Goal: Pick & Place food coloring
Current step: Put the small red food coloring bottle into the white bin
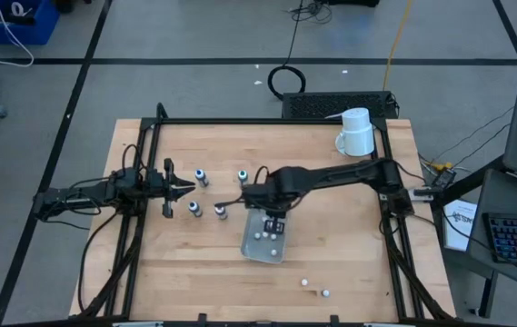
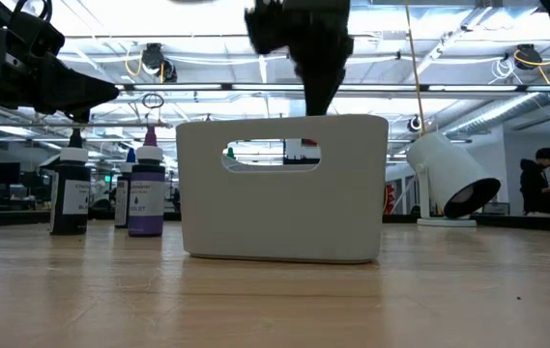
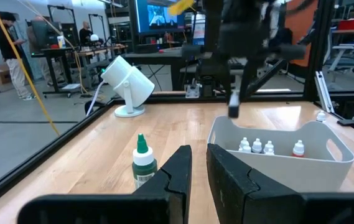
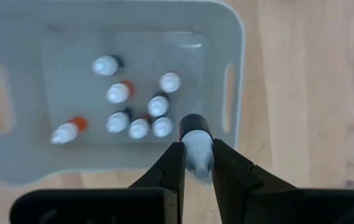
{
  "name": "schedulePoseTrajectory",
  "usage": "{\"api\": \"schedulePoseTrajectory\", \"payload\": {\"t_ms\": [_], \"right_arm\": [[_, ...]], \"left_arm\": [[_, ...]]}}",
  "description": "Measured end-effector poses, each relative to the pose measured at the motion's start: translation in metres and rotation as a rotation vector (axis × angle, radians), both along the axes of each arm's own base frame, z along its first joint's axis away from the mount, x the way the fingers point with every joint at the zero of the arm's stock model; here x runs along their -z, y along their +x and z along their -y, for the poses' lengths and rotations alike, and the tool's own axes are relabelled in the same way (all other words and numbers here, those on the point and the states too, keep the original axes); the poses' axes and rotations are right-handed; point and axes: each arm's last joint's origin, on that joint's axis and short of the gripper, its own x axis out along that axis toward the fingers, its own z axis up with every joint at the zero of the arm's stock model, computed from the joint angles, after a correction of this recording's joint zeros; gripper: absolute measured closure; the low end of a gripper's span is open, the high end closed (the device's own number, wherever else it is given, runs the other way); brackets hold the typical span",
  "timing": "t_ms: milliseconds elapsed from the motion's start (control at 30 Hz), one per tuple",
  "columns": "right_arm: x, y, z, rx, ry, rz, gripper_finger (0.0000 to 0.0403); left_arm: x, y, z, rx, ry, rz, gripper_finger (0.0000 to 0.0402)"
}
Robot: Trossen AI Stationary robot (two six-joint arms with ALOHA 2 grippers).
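In the right wrist view my right gripper (image 4: 196, 163) is shut on a food coloring bottle (image 4: 196, 140) with a white cap and a dark body. It hangs over the rim of a white bin (image 4: 232, 37) that holds several more bottles (image 4: 139, 109). From above, this gripper (image 1: 273, 221) is over the bin (image 1: 251, 243) at mid-table. Several bottles (image 1: 201, 177) stand upright on the wood to the bin's left. My left gripper (image 1: 182, 188) is slightly open and level beside them, touching nothing. One green-capped bottle (image 3: 143, 163) stands just ahead of it. My right gripper pinches the bottle's white cap (image 4: 197, 155) between its two fingers. The fingers come from above and point down. The bottle hangs upright below them, its dark body (image 4: 195, 126) lowest, lifted clear above the bin's edge.
A white lamp stands at the table's far right. Two small white pieces (image 1: 305, 282) lie on the wood near the front edge. The black frame rails (image 1: 267, 121) run around the table.
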Motion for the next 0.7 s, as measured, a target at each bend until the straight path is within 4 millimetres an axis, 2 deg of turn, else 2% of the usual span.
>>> {"api": "schedulePoseTrajectory", "payload": {"t_ms": [300, 700], "right_arm": [[0.032, 0.013, 0.011, 0.006, 0.048, -0.081, 0.0359], [0.051, 0.018, 0.01, -0.002, 0.065, -0.116, 0.0359]], "left_arm": [[0.0, 0.0, 0.0, 0.0, 0.0, 0.001, 0.0344], [0.0, 0.0, 0.0, 0.0, 0.0, 0.001, 0.0344]]}}
